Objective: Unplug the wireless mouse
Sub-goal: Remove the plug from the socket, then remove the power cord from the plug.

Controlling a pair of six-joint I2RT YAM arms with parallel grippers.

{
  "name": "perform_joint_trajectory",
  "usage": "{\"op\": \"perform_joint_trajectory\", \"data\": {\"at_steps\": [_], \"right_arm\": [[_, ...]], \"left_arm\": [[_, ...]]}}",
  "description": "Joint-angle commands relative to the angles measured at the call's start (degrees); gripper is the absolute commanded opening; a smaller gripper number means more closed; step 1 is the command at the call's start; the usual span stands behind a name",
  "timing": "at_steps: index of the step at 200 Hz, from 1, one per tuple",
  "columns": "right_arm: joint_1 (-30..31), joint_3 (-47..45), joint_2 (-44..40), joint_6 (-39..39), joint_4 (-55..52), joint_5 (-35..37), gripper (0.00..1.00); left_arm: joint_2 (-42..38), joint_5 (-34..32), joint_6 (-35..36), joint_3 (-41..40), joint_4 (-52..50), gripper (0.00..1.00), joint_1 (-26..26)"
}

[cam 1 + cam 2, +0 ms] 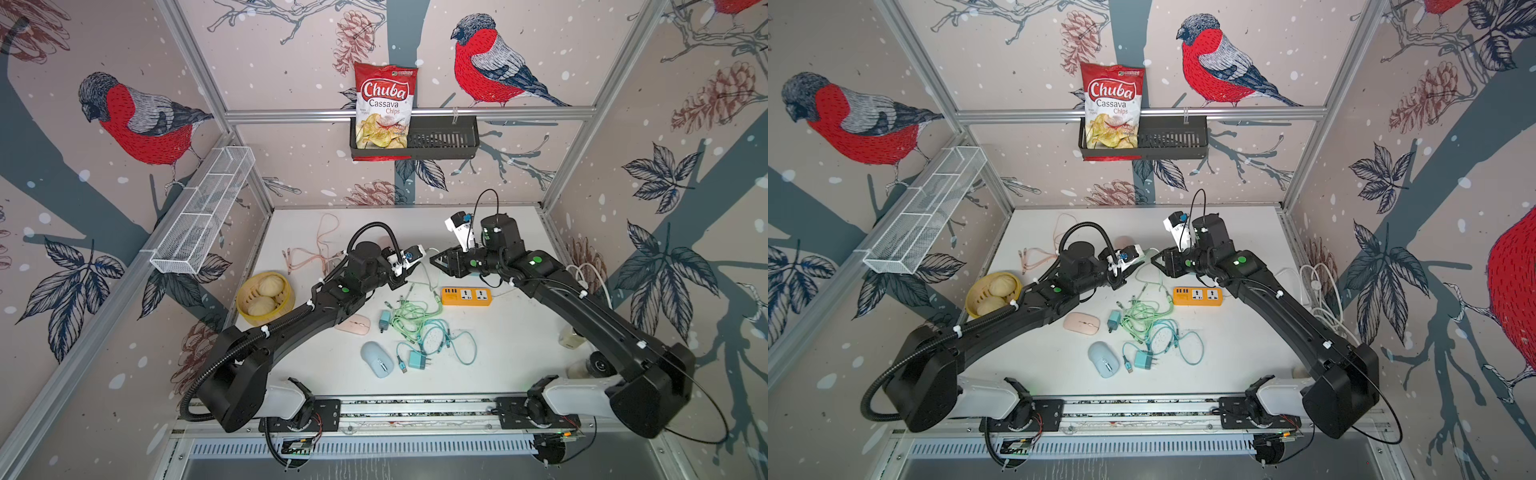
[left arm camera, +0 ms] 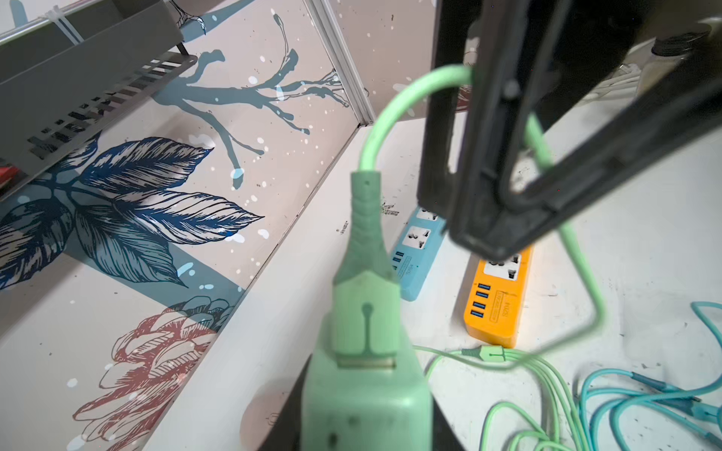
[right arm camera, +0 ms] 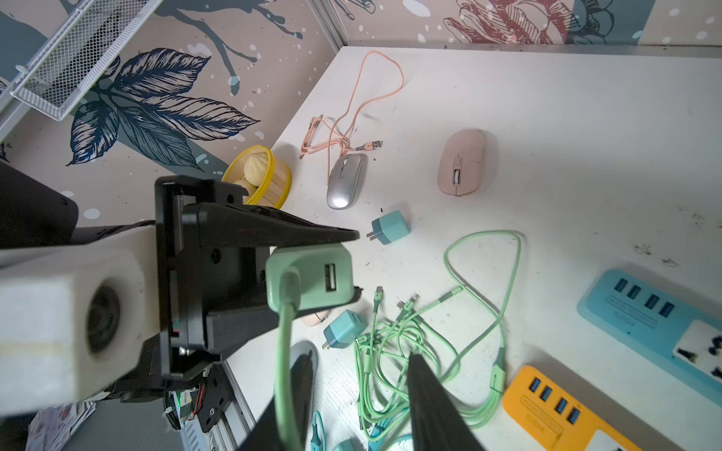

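Both top views looked steeply down on my whole cell from above its near edge, facing the back wall, the white table (image 1: 519,332) in the lower middle of the frame, the chip bag (image 1: 384,99) upper centre. They shared nearly everything, shifted sideways. My left wrist camera sat very close behind the green charger (image 2: 367,398), looking past it toward the orange power strip (image 2: 496,308). My right wrist camera faced that charger from the opposite side, slightly farther off, and also caught the strip

Bird-print walls (image 1: 291,174), white table (image 1: 519,332), wire shelf (image 1: 199,216)
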Motion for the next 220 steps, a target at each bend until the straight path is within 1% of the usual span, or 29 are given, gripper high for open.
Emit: {"op": "perform_joint_trajectory", "data": {"at_steps": [1,9,39,72,119,155,159,172,196,220], "right_arm": [[-0.2,-0.6,-1.0,-0.3,1.7,-3.8,0.32],[-0.2,-0.4,-0.9,-0.3,1.8,-4.5,0.3],[-0.2,-0.3,-0.5,0.6,2.9,-5.7,0.3],[0.4,0.6,1.1,1.4,4.1,-5.9,0.29],[1.0,1.3,3.4,1.9,4.3,-5.6,0.19],[1.1,0.5,3.5,1.9,4.1,-6.2,0.19],[1.1,0.4,3.4,1.9,4.2,-6.3,0.16],[1.1,0.2,3.3,2.0,4.2,-6.1,0.0],[0.1,1.3,2.5,2.1,3.8,-5.4,0.0],[-2.4,2.7,0.7,2.2,3.6,-4.1,0.0]], "left_arm": [[-0.4,-0.5,1.5,0.2,-0.4,0.0,0.0],[-0.4,-0.3,1.7,0.2,-0.6,0.0,0.0],[-0.4,1.7,3.3,0.4,-2.4,0.0,-0.3],[0.0,1.9,4.7,0.7,-4.0,0.0,-1.7],[1.0,-0.3,3.8,1.8,-5.1,0.0,-2.8],[1.4,-2.3,3.5,2.4,-5.4,0.0,-2.8],[1.4,-2.3,3.5,2.4,-5.5,0.0,-2.8],[1.4,-2.1,3.5,2.5,-5.7,0.0,-2.8],[1.6,-3.0,3.9,2.4,-5.9,0.0,-2.8],[2.0,-4.3,4.3,2.3,-6.3,0.0,-2.7]]}}
